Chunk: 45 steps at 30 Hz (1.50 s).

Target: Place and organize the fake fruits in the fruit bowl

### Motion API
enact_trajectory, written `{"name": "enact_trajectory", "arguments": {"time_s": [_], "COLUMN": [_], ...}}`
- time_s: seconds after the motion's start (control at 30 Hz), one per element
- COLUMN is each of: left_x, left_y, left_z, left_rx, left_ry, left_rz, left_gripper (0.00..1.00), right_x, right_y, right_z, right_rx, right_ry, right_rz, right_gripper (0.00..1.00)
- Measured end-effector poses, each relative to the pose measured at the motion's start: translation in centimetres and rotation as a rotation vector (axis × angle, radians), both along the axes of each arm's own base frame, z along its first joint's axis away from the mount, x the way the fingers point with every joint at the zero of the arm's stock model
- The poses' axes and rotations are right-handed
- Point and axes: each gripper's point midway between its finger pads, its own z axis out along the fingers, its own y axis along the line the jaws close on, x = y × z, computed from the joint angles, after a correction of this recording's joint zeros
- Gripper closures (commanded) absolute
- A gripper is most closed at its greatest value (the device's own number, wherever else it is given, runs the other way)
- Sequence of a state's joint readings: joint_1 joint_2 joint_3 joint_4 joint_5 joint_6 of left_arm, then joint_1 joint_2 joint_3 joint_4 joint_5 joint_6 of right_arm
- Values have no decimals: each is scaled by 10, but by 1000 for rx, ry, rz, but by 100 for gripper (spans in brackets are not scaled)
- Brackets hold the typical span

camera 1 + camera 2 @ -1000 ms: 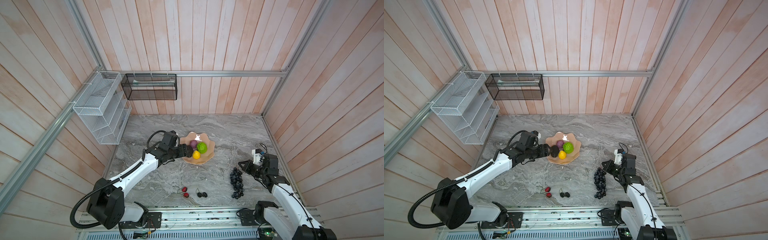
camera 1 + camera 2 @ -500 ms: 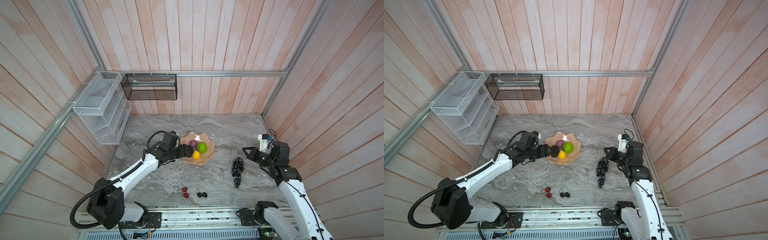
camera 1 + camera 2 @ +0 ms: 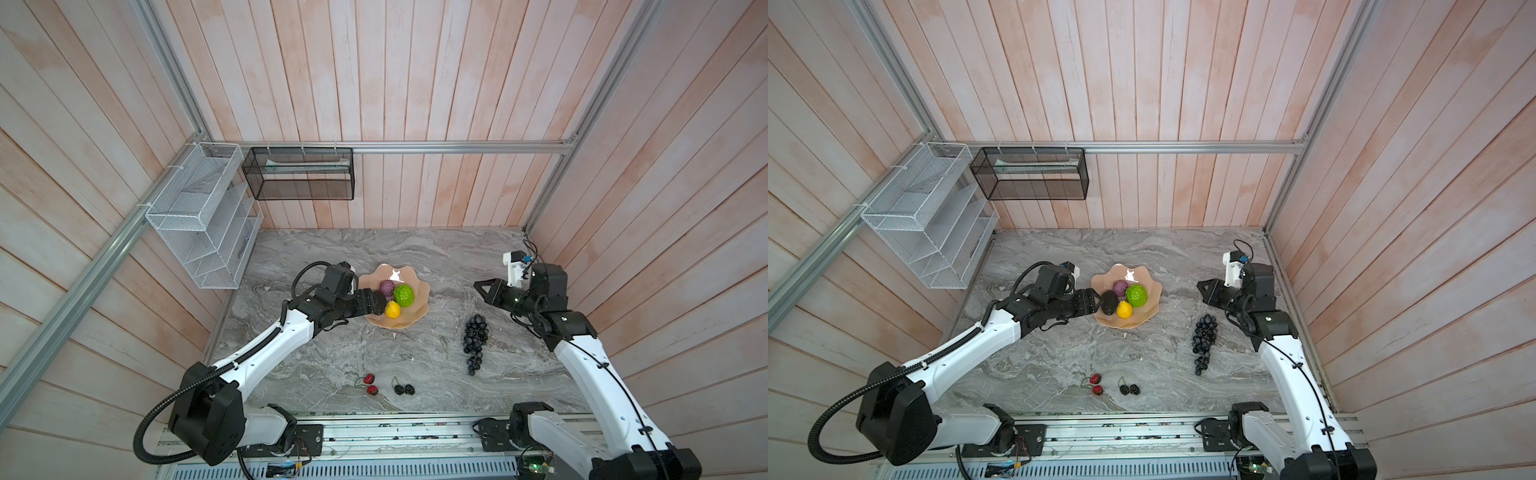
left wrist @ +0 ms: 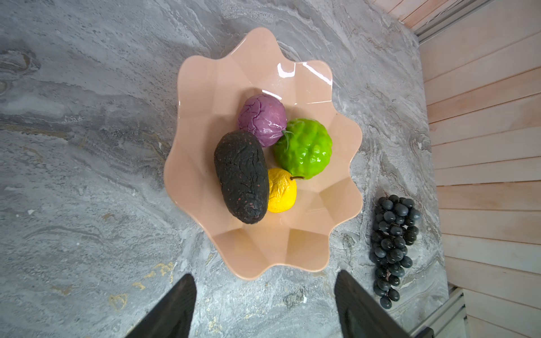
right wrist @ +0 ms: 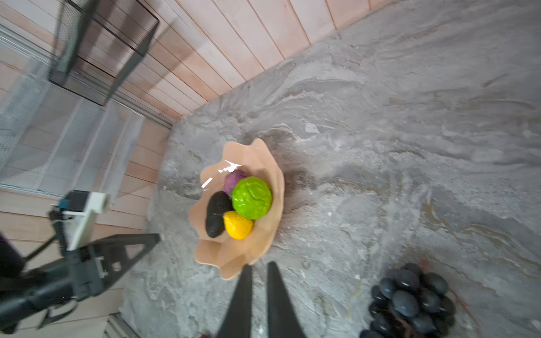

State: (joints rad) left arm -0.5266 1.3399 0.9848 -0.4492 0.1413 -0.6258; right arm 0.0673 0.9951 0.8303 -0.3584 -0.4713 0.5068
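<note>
Worktop (image 3: pixel 316 353) edges: grey marble slab, plank walls (image 3: pixel 374 83) on three sides, rail (image 3: pixel 395 432) along the near side. I see open slab between the fruit bowl (image 4: pixel 205 96) and the near edge.

The bowl sits mid-back and holds the avocado (image 4: pixel 241 177), purple fruit (image 4: pixel 262 118), green bumpy fruit (image 4: pixel 303 147) and yellow fruit (image 4: pixel 281 190), all bunched together. Grape bunch (image 3: pixel 475 338) lies on the slab right of the bowl. Red pair (image 3: pixel 370 383) and black berry pair (image 3: pixel 404 389) lie near the front.

Left tool (image 4: pixel 265 273) is spread wide and empty at the bowl's left rim, and it hides part of the avocado in a top view. Right tool (image 5: pixel 259 264) is narrowly parted and grips nothing, clear of the grapes. The right wrist view is smeared and cuts off the grapes.

White rack (image 3: pixel 199 216) and black mesh basket (image 3: pixel 299 174) hang on the walls.
</note>
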Motion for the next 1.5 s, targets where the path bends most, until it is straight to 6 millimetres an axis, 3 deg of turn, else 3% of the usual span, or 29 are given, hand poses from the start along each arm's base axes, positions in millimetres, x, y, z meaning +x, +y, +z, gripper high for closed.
{"name": "enact_trajectory", "arguments": {"time_s": [0.13,0.33,0.4,0.53,0.87,1.03,1.5], "left_x": [-1,-2,-2,-2,-2,-2,-2], "left_y": [2,3,3,3,3,3,4], "left_z": [-1,-3,-4,-6,-9,-9,-9], "left_rx": [4,11,12,14,17,18,18], "left_ry": [0,1,3,7,12,13,14], "left_rz": [3,7,7,7,7,7,7], "left_gripper": [23,23,23,23,23,23,23], "right_x": [-5,-17,-21,-27,-18,-14,-4], "right_y": [-33,-80,-94,-107,-101,-91,-81], "right_z": [-49,-95,-107,-128,-160,-174,-187], "right_rx": [-10,-10,4,37,132,206,301], "right_ry": [95,165,184,214,274,306,308], "right_rz": [-120,-294,-346,-402,-354,-311,-262], "right_gripper": [45,40,34,31,36,43,65]}}
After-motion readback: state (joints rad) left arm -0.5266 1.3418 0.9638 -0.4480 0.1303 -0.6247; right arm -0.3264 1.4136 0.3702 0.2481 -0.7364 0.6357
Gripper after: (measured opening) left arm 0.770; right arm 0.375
